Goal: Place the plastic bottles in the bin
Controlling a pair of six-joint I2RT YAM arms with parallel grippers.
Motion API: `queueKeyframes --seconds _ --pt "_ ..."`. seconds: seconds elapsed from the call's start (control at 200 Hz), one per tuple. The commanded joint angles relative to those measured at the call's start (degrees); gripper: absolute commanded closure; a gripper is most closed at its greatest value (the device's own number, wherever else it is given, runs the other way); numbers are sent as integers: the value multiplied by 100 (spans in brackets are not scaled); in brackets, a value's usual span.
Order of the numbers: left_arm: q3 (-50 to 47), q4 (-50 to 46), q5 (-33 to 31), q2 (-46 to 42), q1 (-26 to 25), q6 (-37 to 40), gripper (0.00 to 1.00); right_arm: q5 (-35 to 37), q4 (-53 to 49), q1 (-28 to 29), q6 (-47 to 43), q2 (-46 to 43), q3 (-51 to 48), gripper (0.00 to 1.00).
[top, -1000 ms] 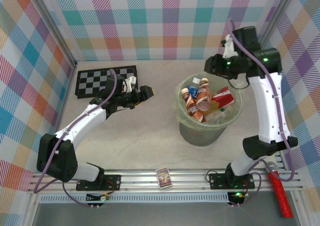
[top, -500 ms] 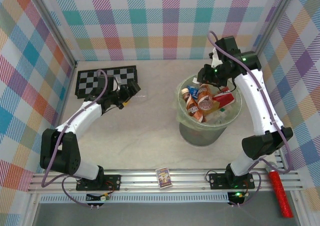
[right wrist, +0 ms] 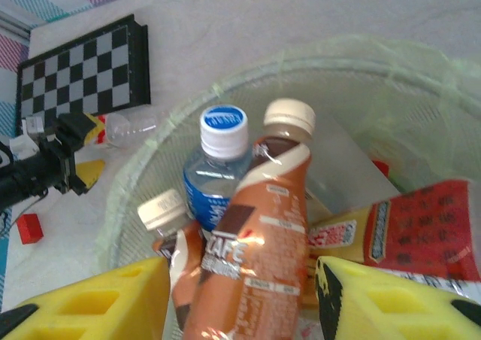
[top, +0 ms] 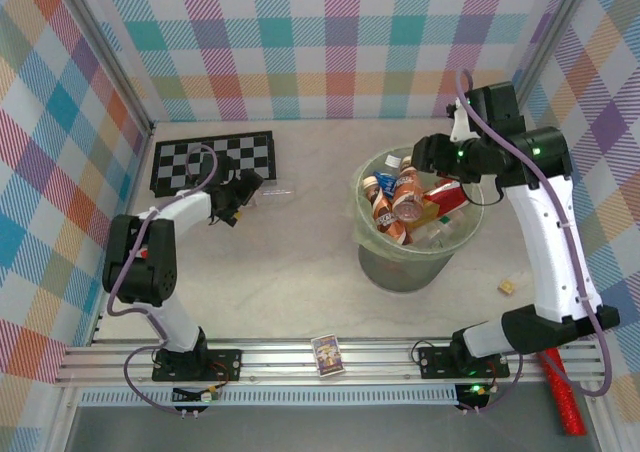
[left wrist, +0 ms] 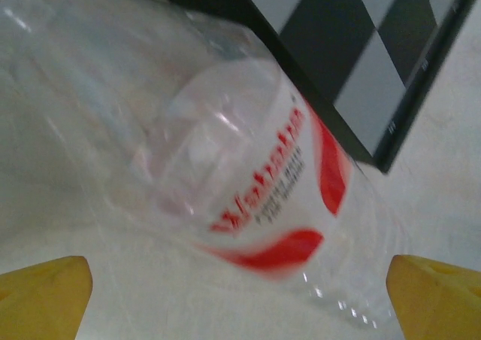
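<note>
A clear bottle with a red-white label (left wrist: 255, 182) lies on the table beside the chessboard, close in front of my left gripper (left wrist: 240, 306). The gripper is open, with a yellow fingertip low on each side of the bottle. From above, the left gripper (top: 248, 185) sits just left of that bottle (top: 275, 188). My right gripper (top: 425, 158) hangs open over the far rim of the pale green bin (top: 372, 247). Inside the bin (right wrist: 150, 182) are an orange-brown bottle (right wrist: 259, 242), a blue-labelled clear bottle (right wrist: 214, 167) and a second brown bottle (right wrist: 171, 238); the right gripper (right wrist: 242, 310) stands above them.
The black-and-white chessboard (top: 213, 160) lies at the back left. A red-yellow snack pack (top: 447, 194) is in the bin. A small picture card box (top: 327, 353) rests on the front rail, a red glittery stick (top: 563, 397) at the front right, and a small tan cube (top: 507, 287) right of the bin.
My left gripper has drawn back leftwards towards the chessboard, and the clear bottle now lies just ahead of it. My right gripper dipped towards the bin, then swung back to the right.
</note>
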Motion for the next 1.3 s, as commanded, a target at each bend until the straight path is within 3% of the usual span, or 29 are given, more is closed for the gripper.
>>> queueKeyframes --seconds 0.0,0.17,0.45,0.815,1.065,1.295 --pt "256 254 -303 205 28 -485 0 -12 88 -106 -19 -196 -273 45" --pt "293 354 -452 478 19 -716 1 -21 62 -237 -41 -445 -533 45" --pt "242 440 -560 644 28 -741 19 -80 99 -343 -79 -600 -699 45" --pt "65 105 -663 -261 19 -234 34 -298 240 -383 -132 -647 -719 45" --pt "70 -430 -409 -1280 -49 905 36 -1371 787 -371 -211 -491 -660 45" --pt "180 -276 1356 -2137 -219 3127 34 -2981 1630 -310 -48 -204 -502 44"
